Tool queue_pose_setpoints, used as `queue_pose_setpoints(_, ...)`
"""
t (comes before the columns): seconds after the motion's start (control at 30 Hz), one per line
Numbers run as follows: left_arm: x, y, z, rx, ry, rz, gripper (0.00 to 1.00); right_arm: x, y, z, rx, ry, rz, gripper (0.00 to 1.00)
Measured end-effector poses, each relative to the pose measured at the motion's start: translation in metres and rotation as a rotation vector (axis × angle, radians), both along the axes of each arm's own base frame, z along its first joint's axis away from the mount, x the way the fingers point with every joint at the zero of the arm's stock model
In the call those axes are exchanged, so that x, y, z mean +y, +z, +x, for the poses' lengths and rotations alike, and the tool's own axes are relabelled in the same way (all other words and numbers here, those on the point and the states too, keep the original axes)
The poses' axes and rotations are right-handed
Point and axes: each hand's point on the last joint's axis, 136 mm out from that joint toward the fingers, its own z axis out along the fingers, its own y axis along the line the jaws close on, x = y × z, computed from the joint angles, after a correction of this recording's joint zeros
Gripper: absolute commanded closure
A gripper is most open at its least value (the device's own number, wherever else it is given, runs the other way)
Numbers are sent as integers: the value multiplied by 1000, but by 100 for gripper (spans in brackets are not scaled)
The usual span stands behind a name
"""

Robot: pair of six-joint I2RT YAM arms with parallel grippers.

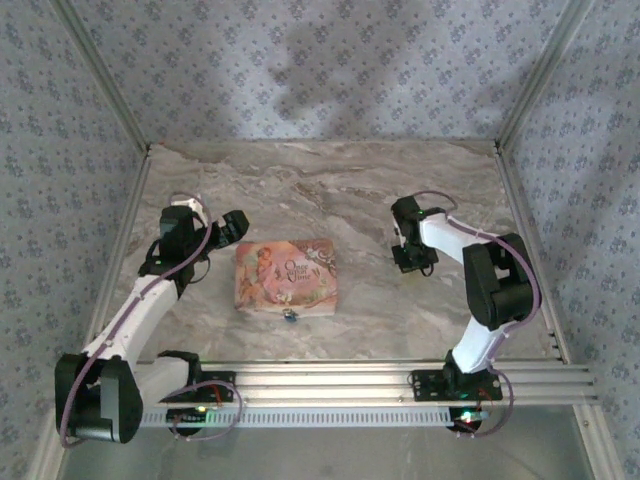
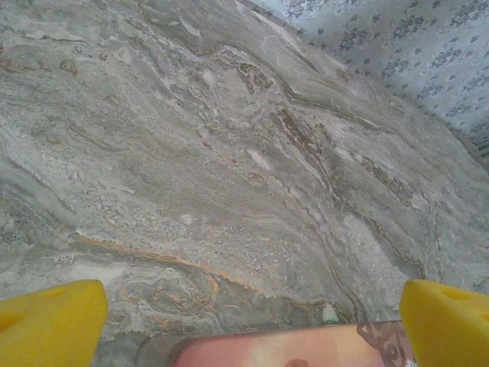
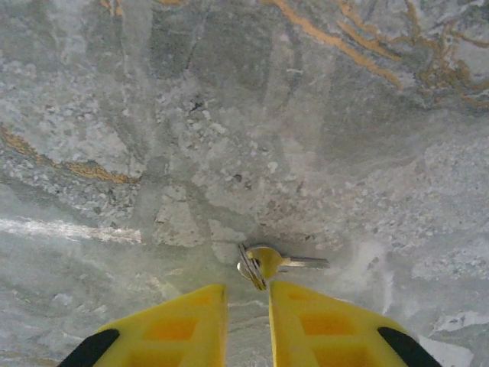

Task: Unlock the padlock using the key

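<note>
**Key pickup under way, padlock untouched**

Left fingers (image 2: 50, 321) gape wide, empty, at the box's (image 1: 285, 272) far-left corner. The padlock (image 1: 290, 317) lies mid-bench (image 1: 330, 190) by the box's near edge. Right fingers (image 3: 328, 325) stand narrow at the key (image 3: 269, 262); grip unclear. Unlocking remains.

Script on the pink box (image 1: 285, 274) (cursive lettering) reads "Once Upon a Time".

Looks like a robot lab test cell, not anyone's home: two arms (image 1: 135, 310) (image 1: 490, 290) bolted to aluminium rails (image 1: 330, 375) at the edge of a marble-print bench (image 1: 330, 180), with patterned backdrop walls (image 1: 320, 60) on a metal frame (image 1: 105, 90) boxing it in.
</note>
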Motion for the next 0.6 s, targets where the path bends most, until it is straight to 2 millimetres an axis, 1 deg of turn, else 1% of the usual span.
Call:
queue_pose_setpoints(0.17, 0, 0, 0, 1, 2, 2, 2, 1, -5, 0, 12, 5, -12, 87)
queue_pose_setpoints(0.4, 1, -4, -2, 18, 2, 5, 2, -1, -3, 3, 3, 5, -24, 99)
queue_pose_setpoints(0.6, 0, -5, -3, 22, -1, 3, 2, -2, 1, 9, -39, 32, -54, 100)
